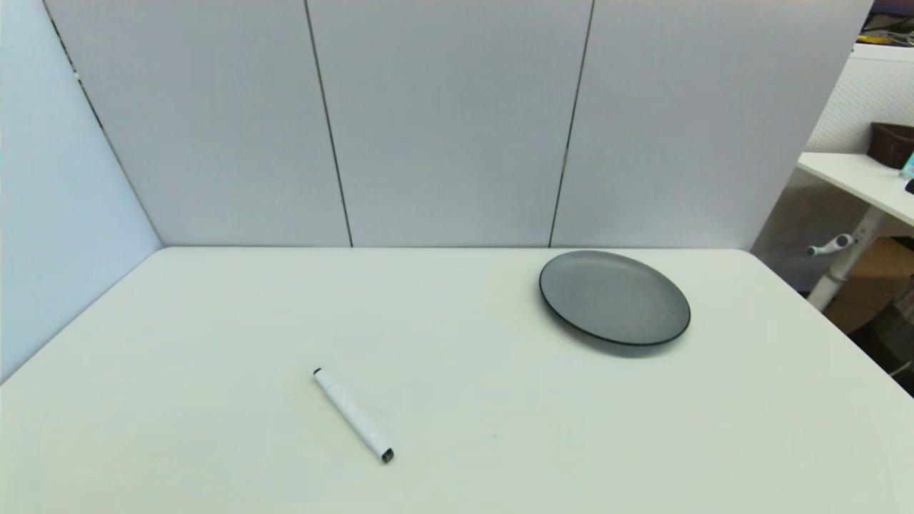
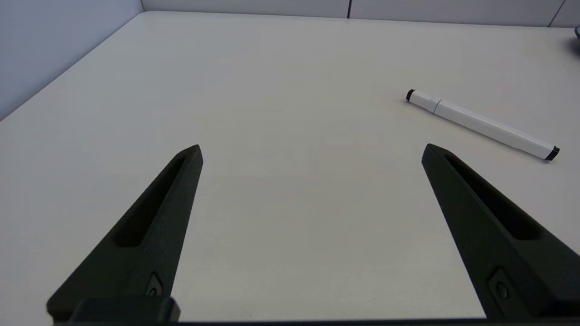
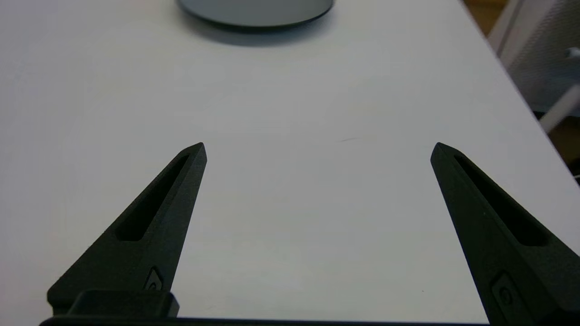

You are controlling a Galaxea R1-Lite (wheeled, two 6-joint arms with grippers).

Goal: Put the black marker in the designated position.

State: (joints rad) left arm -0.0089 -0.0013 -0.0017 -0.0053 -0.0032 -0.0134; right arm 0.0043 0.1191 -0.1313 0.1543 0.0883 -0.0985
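Note:
The black marker [image 1: 353,415], a slim white pen with a black tip at each end, lies flat and diagonal on the near left-centre of the table. In the left wrist view the marker [image 2: 482,124] lies ahead of my left gripper [image 2: 311,147] and off to one side. That gripper is open and holds nothing. My right gripper [image 3: 318,146] is open too, low over bare tabletop, with nothing between its fingers. Neither arm shows in the head view. The designated position carries no visible mark on the off-white table [image 1: 214,343].
A round grey plate [image 1: 614,297] sits at the far right of the table; its near rim [image 3: 256,18] shows ahead of the right gripper. White partition walls close the back and left. The table's right edge [image 1: 835,321] drops toward a neighbouring desk.

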